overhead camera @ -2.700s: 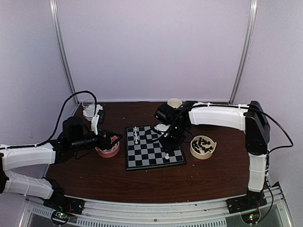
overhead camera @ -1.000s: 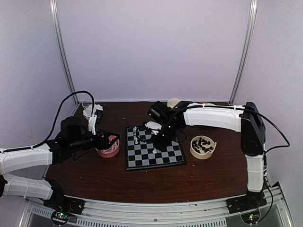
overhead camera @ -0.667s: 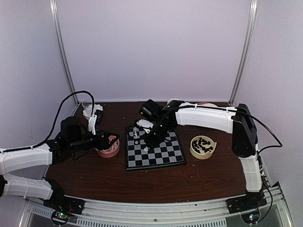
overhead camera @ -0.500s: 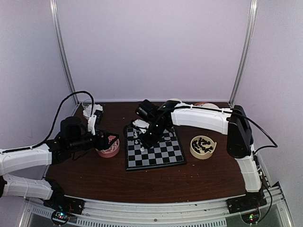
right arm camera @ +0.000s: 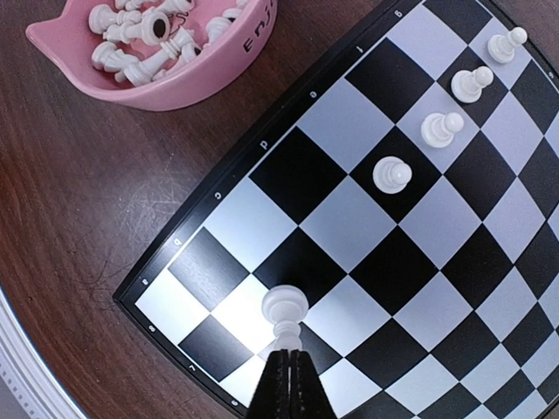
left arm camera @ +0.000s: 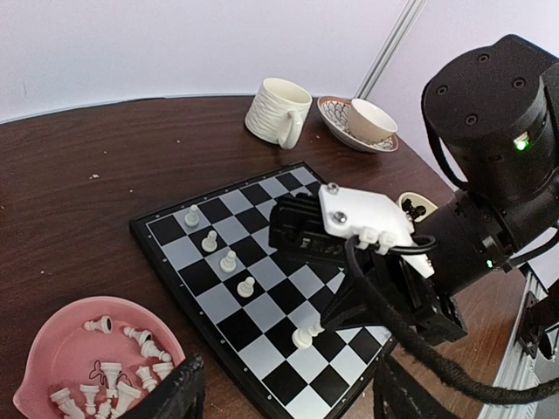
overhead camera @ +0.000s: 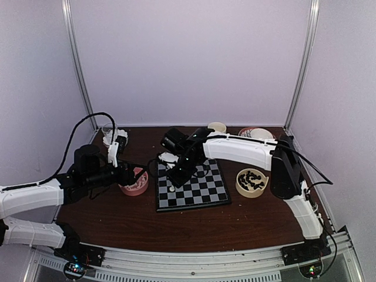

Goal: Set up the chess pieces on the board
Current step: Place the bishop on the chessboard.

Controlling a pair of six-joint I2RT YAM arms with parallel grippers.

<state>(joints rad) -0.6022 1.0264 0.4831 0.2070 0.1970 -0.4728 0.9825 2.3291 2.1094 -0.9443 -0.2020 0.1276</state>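
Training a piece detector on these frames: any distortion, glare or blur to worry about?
Right wrist view: the edge of the board bows with lens distortion, and glare washes out a pale square beside the white pawn held by the right end effector. Left wrist view: pieces sharp, evenly lit. Top view: pieces too small and soft to tell apart.

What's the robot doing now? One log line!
right gripper: shut on white pawn | place: board | left gripper: open, near pink bowl

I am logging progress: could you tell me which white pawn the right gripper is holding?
The lone pawn nearest the corner of the board, apart from the row of four; the right gripper is shut on it.
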